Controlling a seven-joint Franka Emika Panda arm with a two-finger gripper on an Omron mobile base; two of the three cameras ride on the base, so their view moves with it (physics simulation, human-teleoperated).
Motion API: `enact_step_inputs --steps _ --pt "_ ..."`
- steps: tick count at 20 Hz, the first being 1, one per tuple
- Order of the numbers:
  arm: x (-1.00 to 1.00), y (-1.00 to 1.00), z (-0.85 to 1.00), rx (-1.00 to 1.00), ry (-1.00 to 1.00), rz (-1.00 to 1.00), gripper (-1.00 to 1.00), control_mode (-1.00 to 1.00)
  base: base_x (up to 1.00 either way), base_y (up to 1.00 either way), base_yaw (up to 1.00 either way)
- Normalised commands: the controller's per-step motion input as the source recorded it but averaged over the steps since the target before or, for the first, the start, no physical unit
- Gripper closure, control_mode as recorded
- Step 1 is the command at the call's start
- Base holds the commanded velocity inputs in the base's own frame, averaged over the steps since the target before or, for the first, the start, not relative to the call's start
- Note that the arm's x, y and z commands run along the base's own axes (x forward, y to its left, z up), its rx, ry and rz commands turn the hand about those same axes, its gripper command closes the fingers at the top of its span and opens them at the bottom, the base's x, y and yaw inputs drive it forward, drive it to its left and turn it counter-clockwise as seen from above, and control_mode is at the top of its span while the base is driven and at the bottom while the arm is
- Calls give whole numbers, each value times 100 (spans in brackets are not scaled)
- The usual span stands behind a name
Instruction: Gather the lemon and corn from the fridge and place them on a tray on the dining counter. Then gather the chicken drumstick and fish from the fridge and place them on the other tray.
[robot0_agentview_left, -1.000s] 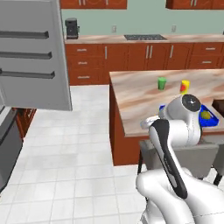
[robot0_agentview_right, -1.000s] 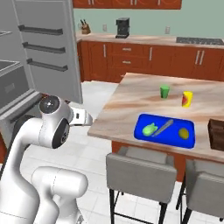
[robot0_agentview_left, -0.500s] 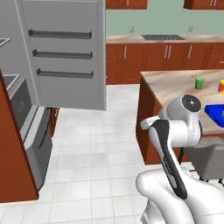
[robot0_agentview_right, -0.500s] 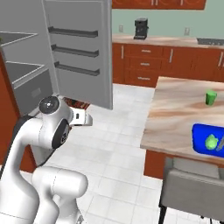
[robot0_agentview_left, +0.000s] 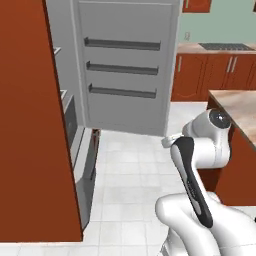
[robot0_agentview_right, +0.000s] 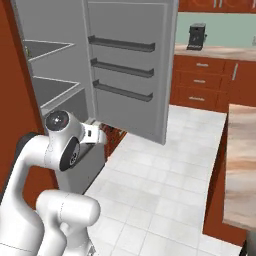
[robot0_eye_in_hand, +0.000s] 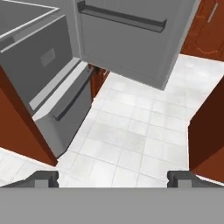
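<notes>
The fridge stands open on the left, showing bare grey shelves. Its door is swung wide, with three dark rails across the inside. In the hand view the door is at the top, and a lower grey drawer front with a dark handle juts out at the left. My gripper is open over the white tiled floor, nothing between its fingertips. A corner of the dining counter lies at the right. The lemon, corn, chicken drumstick, fish and trays are out of view.
A tall red-brown cabinet side borders the fridge on the left. Red-brown base cabinets line the back wall, with a coffee machine on top. White floor tiles stretch between the fridge and the counter.
The whole picture has swung from the dining counter and its blue tray to the open fridge, so the base has turned. The arm keeps its folded pose and the gripper stays open.
</notes>
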Motion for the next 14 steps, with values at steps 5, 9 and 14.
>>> enact_step_inputs --steps 5,9,14 --pt "0 0 0 0 0 0 -100 100 66 30 36" --pt "0 0 0 0 0 0 -100 100 61 21 41" --pt "0 0 0 0 0 0 -100 100 46 3 44"
